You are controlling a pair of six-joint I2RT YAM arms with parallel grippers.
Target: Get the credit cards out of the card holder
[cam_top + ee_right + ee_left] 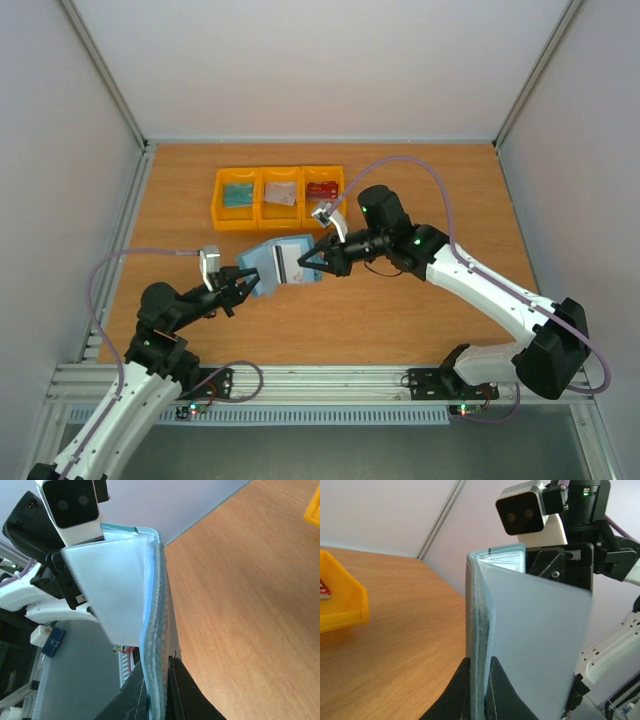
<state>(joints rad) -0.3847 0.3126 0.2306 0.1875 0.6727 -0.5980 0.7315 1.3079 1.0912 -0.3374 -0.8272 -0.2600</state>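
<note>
Over the wooden tabletop [430, 180], white-walled, left claw [248, 279] and right claw [304, 263] clamp the card holder [272, 260].

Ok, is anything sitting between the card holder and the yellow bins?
Nothing visible does. Only bare table shows between the card holder and the yellow bins. The left gripper and the right gripper each pinch an opposite edge of the holder, off to its sides.
</note>
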